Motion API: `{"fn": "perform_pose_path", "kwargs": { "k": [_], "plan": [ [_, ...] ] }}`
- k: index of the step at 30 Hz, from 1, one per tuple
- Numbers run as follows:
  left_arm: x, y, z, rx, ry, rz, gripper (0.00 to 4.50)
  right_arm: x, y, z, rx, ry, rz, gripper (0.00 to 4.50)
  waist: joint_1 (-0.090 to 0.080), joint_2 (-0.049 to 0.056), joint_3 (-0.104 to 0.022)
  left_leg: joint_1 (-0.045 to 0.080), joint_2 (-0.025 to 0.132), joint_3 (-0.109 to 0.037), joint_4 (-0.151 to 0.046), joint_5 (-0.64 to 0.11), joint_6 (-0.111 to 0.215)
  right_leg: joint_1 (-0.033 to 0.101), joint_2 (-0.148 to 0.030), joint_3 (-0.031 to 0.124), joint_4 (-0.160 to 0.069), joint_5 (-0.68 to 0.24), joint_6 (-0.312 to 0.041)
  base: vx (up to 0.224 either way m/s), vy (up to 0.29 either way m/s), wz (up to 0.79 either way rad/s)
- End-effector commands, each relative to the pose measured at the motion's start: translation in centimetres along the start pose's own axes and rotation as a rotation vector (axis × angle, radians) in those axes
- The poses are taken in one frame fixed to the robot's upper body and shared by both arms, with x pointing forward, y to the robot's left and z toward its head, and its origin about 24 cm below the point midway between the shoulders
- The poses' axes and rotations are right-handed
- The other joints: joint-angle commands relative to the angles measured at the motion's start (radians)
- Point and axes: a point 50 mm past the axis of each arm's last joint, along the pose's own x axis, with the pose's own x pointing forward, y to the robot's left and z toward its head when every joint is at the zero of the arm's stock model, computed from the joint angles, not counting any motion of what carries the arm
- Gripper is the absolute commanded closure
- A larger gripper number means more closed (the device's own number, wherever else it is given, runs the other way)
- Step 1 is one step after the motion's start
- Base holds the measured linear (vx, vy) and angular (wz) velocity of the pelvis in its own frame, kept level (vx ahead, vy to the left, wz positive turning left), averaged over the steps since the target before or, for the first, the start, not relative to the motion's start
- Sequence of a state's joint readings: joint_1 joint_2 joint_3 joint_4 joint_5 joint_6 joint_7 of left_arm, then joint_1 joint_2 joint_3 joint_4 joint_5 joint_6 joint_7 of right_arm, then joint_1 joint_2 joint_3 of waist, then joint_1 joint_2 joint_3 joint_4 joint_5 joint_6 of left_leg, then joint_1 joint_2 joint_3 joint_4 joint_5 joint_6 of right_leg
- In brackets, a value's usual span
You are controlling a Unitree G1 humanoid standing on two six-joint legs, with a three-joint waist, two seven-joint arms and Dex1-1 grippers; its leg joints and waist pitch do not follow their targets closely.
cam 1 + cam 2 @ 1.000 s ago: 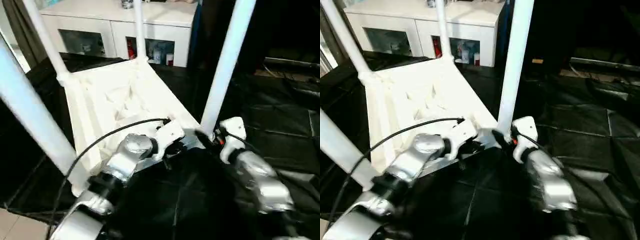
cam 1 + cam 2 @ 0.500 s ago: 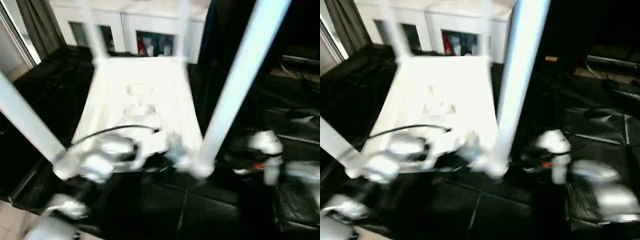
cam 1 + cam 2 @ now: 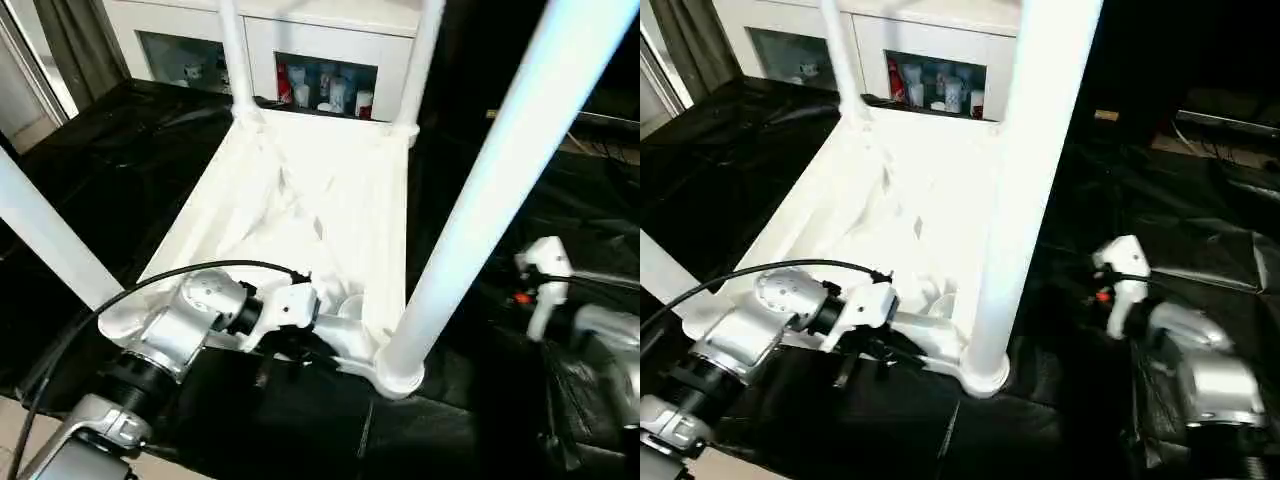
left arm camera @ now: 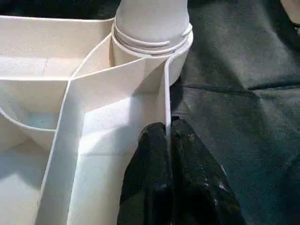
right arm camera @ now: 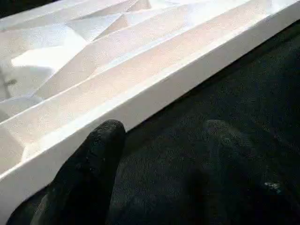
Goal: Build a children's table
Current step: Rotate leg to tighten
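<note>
The children's table lies upside down on the black cloth, its white tabletop showing its ribbed underside, with several white tube legs standing up from the corner sockets. The near right leg rises close to my head camera. My left gripper is shut on the tabletop's thin rim, just beside that leg's socket. My right gripper is open and holds nothing. It hovers over the cloth next to the tabletop's long side edge, and its arm stands to the right of the table.
A white cabinet with glass doors and bottles stands behind the table. The black cloth covers the surface all around. A black cable loops over my left forearm. Light floor shows at the near left corner.
The head camera has swung, shifting the whole view. My right gripper, close against the near right leg before, now stands apart to its right. My left gripper keeps its hold on the rim.
</note>
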State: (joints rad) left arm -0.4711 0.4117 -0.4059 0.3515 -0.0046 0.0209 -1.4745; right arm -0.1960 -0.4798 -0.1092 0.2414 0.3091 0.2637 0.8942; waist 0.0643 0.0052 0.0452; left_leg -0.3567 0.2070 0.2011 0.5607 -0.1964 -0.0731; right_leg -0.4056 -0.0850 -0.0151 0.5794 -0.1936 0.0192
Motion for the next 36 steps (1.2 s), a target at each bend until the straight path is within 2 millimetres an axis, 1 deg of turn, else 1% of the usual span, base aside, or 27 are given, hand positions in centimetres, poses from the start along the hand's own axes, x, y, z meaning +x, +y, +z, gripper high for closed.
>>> {"fn": "perform_pose_path", "kwargs": {
  "k": [1,3,4,6,8,9,10,12,15,16,17,18,19,20,21,22,23,24,25,28,29,30,31,32,33,34,36],
  "plan": [
    [1.2,-0.8,-0.6,-0.008,-0.014,-0.049,4.50,0.3,-0.1,0.6,-0.017,-0.035,-0.039,1.58,0.001,-0.017,-0.043,0.004,0.022,0.002,-0.050,-0.098,0.094,0.044,-0.033,0.017,-0.041,-0.028,-0.262,0.000,0.000,0.00],
    [1.2,-0.5,-0.3,-0.004,-0.034,-0.011,4.50,0.6,0.0,0.6,-0.015,-0.049,-0.056,1.58,0.001,-0.017,-0.043,0.006,0.022,0.003,-0.050,-0.096,0.094,0.044,-0.031,0.017,-0.039,-0.019,-0.264,0.000,0.000,0.00],
    [1.0,-0.3,-0.1,0.003,-0.058,0.018,4.22,0.8,0.0,0.7,-0.013,-0.063,-0.075,1.50,0.000,-0.017,-0.044,0.006,0.021,0.002,-0.049,-0.097,0.093,0.045,-0.031,0.017,-0.038,-0.017,-0.265,0.000,0.000,0.00],
    [0.6,-0.2,0.2,-0.001,-0.085,0.039,4.05,1.0,0.0,0.8,0.002,-0.086,-0.110,1.45,-0.001,-0.016,-0.044,0.005,0.020,0.002,-0.050,-0.101,0.086,0.044,-0.032,0.018,-0.039,-0.031,-0.262,0.000,0.000,0.00],
    [-0.3,-0.1,0.9,-0.017,-0.154,0.086,3.90,1.3,-0.1,1.0,0.037,-0.132,-0.193,1.45,-0.004,-0.012,-0.049,0.006,0.020,0.001,-0.050,-0.106,0.067,0.046,-0.035,0.020,-0.036,-0.030,-0.271,0.000,0.000,0.00],
    [-0.5,-0.1,1.0,-0.019,-0.164,0.093,3.80,1.4,-0.1,1.0,0.041,-0.137,-0.202,1.45,-0.003,-0.012,-0.049,0.006,0.020,0.001,-0.049,-0.102,0.064,0.045,-0.034,0.020,-0.035,-0.021,-0.273,0.000,0.000,0.00],
    [-1.0,0.0,1.3,-0.027,-0.204,0.124,3.71,1.5,0.1,1.0,0.062,-0.155,-0.228,1.45,-0.004,-0.009,-0.054,0.008,0.018,0.000,-0.047,-0.095,0.064,0.047,-0.030,0.019,-0.033,0.005,-0.277,0.000,0.000,0.00],
    [-1.8,0.3,1.8,-0.034,-0.265,0.193,3.60,1.7,0.4,1.1,0.074,-0.172,-0.258,1.45,-0.006,-0.011,-0.054,0.005,0.016,0.001,-0.044,-0.077,0.064,0.049,-0.029,0.021,-0.027,0.055,-0.285,0.000,0.000,0.00],
    [-2.8,0.6,2.4,-0.043,-0.338,0.282,3.27,2.0,0.9,1.1,0.084,-0.190,-0.294,1.45,-0.007,-0.012,-0.051,0.004,0.014,0.000,-0.044,-0.093,0.066,0.049,-0.028,0.021,-0.028,0.038,-0.279,0.000,0.000,0.00],
    [-3.7,1.3,2.7,-0.039,-0.371,0.412,3.15,2.1,1.1,0.9,0.099,-0.192,-0.337,1.45,-0.009,-0.001,-0.054,0.007,0.016,0.000,-0.044,-0.110,0.056,0.048,-0.027,0.020,-0.032,0.017,-0.273,0.000,0.000,0.00],
    [-4.7,1.8,2.8,-0.040,-0.406,0.541,3.07,2.3,1.4,0.7,0.115,-0.193,-0.380,1.45,-0.011,-0.007,-0.054,0.006,0.013,-0.001,-0.043,-0.120,0.045,0.051,-0.026,0.020,-0.031,0.009,-0.268,0.000,0.000,0.00],
    [-4.7,1.8,2.8,-0.040,-0.406,0.541,3.03,2.3,1.4,0.7,0.115,-0.193,-0.380,1.45,-0.010,-0.005,-0.054,0.005,0.012,-0.002,-0.043,-0.122,0.042,0.051,-0.027,0.020,-0.031,-0.001,-0.262,0.000,0.000,0.00],
    [-5.1,2.3,2.8,-0.040,-0.404,0.632,3.03,2.3,1.4,0.6,0.109,-0.180,-0.406,1.45,-0.010,-0.005,-0.054,0.006,0.013,-0.002,-0.045,-0.129,0.040,0.050,-0.026,0.020,-0.034,-0.016,-0.257,0.000,0.000,0.00],
    [-6.6,3.7,2.7,-0.074,-0.419,0.969,2.83,2.5,1.5,0.3,0.088,-0.146,-0.475,1.45,-0.019,0.006,-0.051,0.007,0.016,-0.003,-0.044,-0.153,0.015,0.050,-0.021,0.017,-0.039,-0.018,-0.247,0.000,0.000,0.00],
    [-7.3,4.2,2.5,-0.106,-0.430,1.135,2.70,2.5,1.6,0.2,0.080,-0.134,-0.504,1.45,-0.017,0.016,-0.054,0.004,0.014,-0.007,-0.040,-0.155,0.003,0.055,-0.022,0.016,-0.034,-0.010,-0.247,0.000,0.000,0.00],
    [-7.3,4.2,2.5,-0.106,-0.430,1.135,2.70,2.5,1.6,0.2,0.080,-0.134,-0.504,1.45,-0.016,0.012,-0.055,0.007,0.014,-0.005,-0.040,-0.162,0.004,0.053,-0.022,0.016,-0.040,-0.015,-0.243,0.000,0.000,0.00],
    [-7.9,4.4,2.7,-0.130,-0.494,1.253,2.58,2.6,1.5,0.1,0.073,-0.125,-0.540,1.45,-0.011,0.014,-0.056,0.002,0.008,-0.009,-0.042,-0.157,0.006,0.056,-0.024,0.017,-0.039,-0.056,-0.220,0.000,0.000,0.00],
    [-7.9,4.4,2.7,-0.130,-0.494,1.253,2.50,2.6,1.5,0.1,0.073,-0.125,-0.540,1.45,-0.013,0.013,-0.055,0.003,0.009,-0.009,-0.041,-0.156,0.004,0.053,-0.023,0.017,-0.041,-0.056,-0.216,0.000,0.000,0.00],
    [-8.4,4.3,2.8,-0.172,-0.526,1.341,2.38,2.6,1.7,0.2,0.063,-0.125,-0.553,1.18,-0.012,0.012,-0.057,0.001,0.009,-0.010,-0.040,-0.138,0.003,0.056,-0.022,0.017,-0.036,-0.029,-0.217,0.000,0.000,0.00],
    [-8.9,3.3,2.0,-0.282,-0.615,1.545,2.13,2.7,2.3,0.9,0.055,-0.155,-0.579,1.05,-0.014,0.009,-0.059,-0.005,0.007,-0.010,-0.034,-0.091,0.028,0.060,-0.020,0.017,-0.029,0.063,-0.225,0.000,0.000,0.00],
    [-8.2,2.8,1.2,-0.322,-0.574,1.581,2.04,2.6,2.4,1.1,0.024,-0.159,-0.604,0.93,-0.020,-0.028,-0.060,-0.007,0.006,-0.005,-0.032,-0.090,0.051,0.061,-0.018,0.018,-0.031,0.047,-0.217,0.000,0.000,0.00],
    [-8.2,2.8,1.2,-0.323,-0.573,1.581,1.95,2.6,2.4,1.1,0.023,-0.159,-0.605,0.77,-0.016,-0.014,-0.060,-0.008,0.008,-0.009,-0.033,-0.081,0.053,0.061,-0.022,0.018,-0.027,0.035,-0.216,0.000,0.000,0.00],
    [-7.5,2.6,0.6,-0.346,-0.532,1.594,1.95,2.6,2.5,1.1,-0.002,-0.160,-0.622,0.77,-0.019,-0.003,-0.059,-0.004,0.012,-0.008,-0.033,-0.080,0.059,0.052,-0.022,0.018,-0.034,0.009,-0.207,0.000,0.000,0.00],
    [-7.0,2.2,0.5,-0.336,-0.514,1.622,1.74,2.6,2.5,1.1,-0.011,-0.157,-0.629,0.66,-0.022,-0.004,-0.059,-0.003,0.011,-0.007,-0.032,-0.084,0.060,0.051,-0.020,0.018,-0.035,0.004,-0.205,0.000,0.000,0.00],
    [-6.3,1.7,0.3,-0.338,-0.531,1.652,1.74,2.7,2.7,1.1,0.008,-0.167,-0.633,0.66,-0.026,-0.036,-0.059,-0.004,0.013,-0.004,-0.031,-0.090,0.067,0.051,-0.017,0.020,-0.037,-0.020,-0.197,0.000,0.000,0.00],
    [-6.0,1.5,0.2,-0.341,-0.538,1.660,1.74,2.7,2.8,1.0,0.015,-0.170,-0.630,0.66,-0.024,-0.026,-0.059,-0.006,0.014,-0.007,-0.032,-0.089,0.069,0.052,-0.021,0.021,-0.034,-0.025,-0.197,0.000,0.000,0.00],
    [-5.5,1.3,0.0,-0.355,-0.531,1.657,1.74,2.7,2.9,1.0,0.011,-0.167,-0.619,0.66,-0.027,-0.022,-0.056,0.002,0.018,-0.006,-0.033,-0.133,0.061,0.038,-0.019,0.022,-0.043,-0.081,-0.181,0.000,0.000,0.00]
  ]
}}
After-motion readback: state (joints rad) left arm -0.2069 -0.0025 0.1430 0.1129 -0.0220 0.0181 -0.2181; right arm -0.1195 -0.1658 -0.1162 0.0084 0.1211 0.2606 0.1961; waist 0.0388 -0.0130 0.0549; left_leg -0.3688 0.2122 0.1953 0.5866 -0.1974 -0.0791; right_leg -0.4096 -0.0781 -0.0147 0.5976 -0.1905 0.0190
